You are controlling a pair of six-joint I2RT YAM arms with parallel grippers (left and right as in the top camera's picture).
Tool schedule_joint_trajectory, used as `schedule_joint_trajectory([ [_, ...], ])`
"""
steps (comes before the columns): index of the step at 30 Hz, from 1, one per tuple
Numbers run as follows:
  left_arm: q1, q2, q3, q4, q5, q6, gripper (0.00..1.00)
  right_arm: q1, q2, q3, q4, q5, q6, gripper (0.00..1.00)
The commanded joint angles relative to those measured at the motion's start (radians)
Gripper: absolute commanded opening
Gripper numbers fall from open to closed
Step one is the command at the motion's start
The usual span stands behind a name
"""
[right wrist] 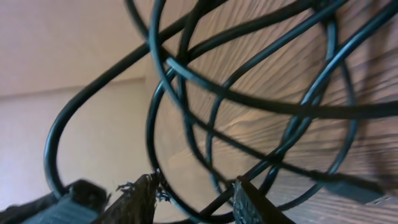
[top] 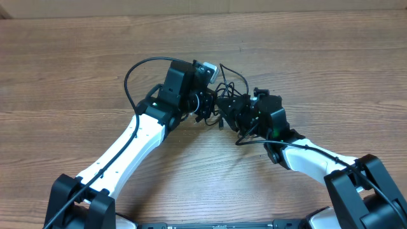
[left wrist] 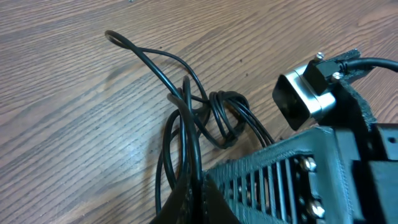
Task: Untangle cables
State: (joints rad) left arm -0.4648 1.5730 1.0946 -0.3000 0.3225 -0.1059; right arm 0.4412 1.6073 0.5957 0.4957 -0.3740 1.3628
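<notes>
Left end effector (left wrist: 186, 208) pinches the thin black tangled cables (left wrist: 211, 118) — right end effector (right wrist: 196, 202) spread around one strand; close, then draw apart gently.

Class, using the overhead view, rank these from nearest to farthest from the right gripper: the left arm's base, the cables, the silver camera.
1. cables, tangled right at the right gripper, mid-table.
2. silver camera, just beyond, up and left.
3. left arm's base, far off at the bottom-left edge.

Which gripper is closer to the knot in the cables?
Right, narrowly. The right gripper sits at the knot, loops between its open fingers; the left gripper, shut on cables, is just beside it.
</notes>
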Motion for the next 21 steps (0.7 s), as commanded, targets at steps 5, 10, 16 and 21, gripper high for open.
schedule_joint_trajectory([
  [5, -0.001, 0.009, 0.000, 0.009, 0.037, -0.007, 0.04, 0.007, -0.010, 0.006, 0.003, 0.085, -0.002, 0.38],
  [10, -0.001, 0.009, 0.000, 0.032, 0.103, -0.007, 0.04, 0.020, -0.010, 0.006, 0.003, 0.092, -0.002, 0.36],
  [16, -0.003, 0.009, 0.000, 0.051, 0.169, -0.007, 0.04, 0.026, -0.010, 0.006, 0.003, 0.112, -0.002, 0.35],
  [21, -0.027, 0.009, 0.000, 0.051, 0.169, -0.007, 0.04, 0.025, -0.010, 0.006, 0.005, 0.112, -0.001, 0.34],
])
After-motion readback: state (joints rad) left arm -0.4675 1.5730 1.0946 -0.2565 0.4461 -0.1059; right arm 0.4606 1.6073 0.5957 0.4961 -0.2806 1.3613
